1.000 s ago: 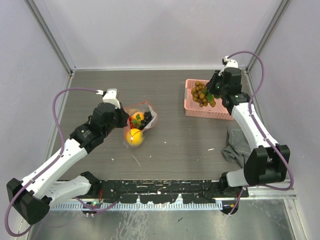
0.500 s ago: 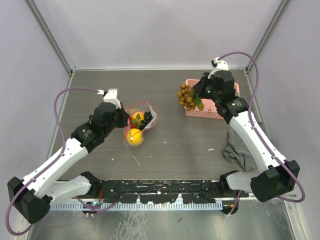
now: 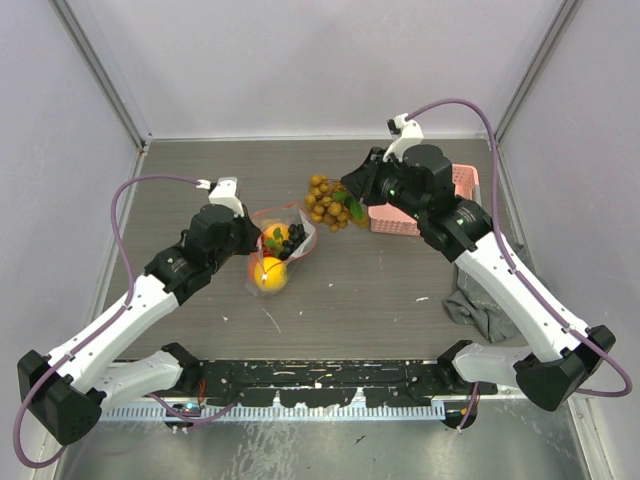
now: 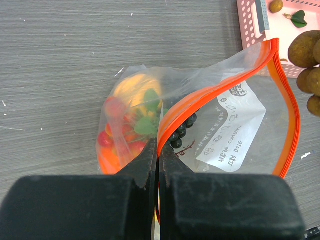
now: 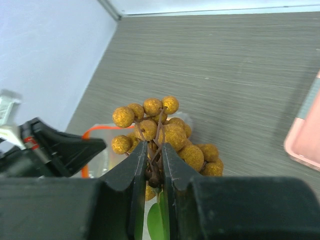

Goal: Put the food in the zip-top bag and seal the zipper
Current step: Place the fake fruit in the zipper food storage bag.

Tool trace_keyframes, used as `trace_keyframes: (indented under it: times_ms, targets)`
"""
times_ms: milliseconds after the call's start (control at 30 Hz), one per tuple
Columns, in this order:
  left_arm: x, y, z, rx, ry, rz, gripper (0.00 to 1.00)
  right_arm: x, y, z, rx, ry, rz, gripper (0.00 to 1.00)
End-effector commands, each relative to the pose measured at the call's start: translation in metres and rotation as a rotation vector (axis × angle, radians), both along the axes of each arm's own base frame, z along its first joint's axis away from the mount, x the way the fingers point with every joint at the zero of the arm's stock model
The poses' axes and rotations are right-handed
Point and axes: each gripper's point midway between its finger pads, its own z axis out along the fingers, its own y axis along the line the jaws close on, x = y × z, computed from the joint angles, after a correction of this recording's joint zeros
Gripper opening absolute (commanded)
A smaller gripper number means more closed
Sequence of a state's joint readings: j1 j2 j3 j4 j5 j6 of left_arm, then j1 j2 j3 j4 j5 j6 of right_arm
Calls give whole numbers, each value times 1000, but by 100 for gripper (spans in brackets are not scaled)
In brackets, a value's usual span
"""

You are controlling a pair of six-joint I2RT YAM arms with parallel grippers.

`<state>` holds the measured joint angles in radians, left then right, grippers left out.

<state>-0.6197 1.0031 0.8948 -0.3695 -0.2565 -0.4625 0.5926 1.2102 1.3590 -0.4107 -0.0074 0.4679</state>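
Observation:
The clear zip-top bag (image 3: 290, 238) lies at centre left with its mouth open. My left gripper (image 3: 250, 236) is shut on its red-orange zipper strip (image 4: 215, 90), pinched between the jaws (image 4: 159, 150). An orange fruit (image 4: 131, 91) and dark berries (image 4: 181, 131) show inside the bag. A yellow-orange round fruit (image 3: 268, 274) sits in the front part of it. My right gripper (image 3: 352, 192) is shut on the stem of the bunch of small brown balls (image 3: 328, 204) and holds it in the air just right of the bag mouth. In the right wrist view (image 5: 154, 150) the bunch (image 5: 172, 132) hangs over the zipper (image 5: 95, 131).
The pink lattice basket (image 3: 388, 220) stands at the back right, partly under my right arm. A grey cloth (image 3: 475, 300) lies crumpled at the right. Walls close off the left, back and right sides.
My right arm has carried the brown bunch left, from over the pink basket to beside the bag mouth. The left gripper has kept its hold and stayed put.

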Motion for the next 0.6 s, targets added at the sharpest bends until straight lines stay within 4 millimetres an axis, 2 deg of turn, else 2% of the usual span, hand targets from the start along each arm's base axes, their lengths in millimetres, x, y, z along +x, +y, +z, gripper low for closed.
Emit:
trace_keyframes:
  times_ms: [0,67,267,400,567]
  targets:
    - [7,-5,16,-56,-53,3,0,-26,30,70,171,-174,159,0]
    - [7,-6,16,-57,-51,-1,0,-33,41,70,185,-209,235,0]
    - [6,-7,19,-65,-58,-13,0,-49,58,73,223,-342,390,0]
    - [5,-9,19,-78,-60,-26,0,-57,74,68,257,-363,504,0]
    - [6,-10,18,-86,-54,-33,0,-64,86,68,321,-386,582,0]
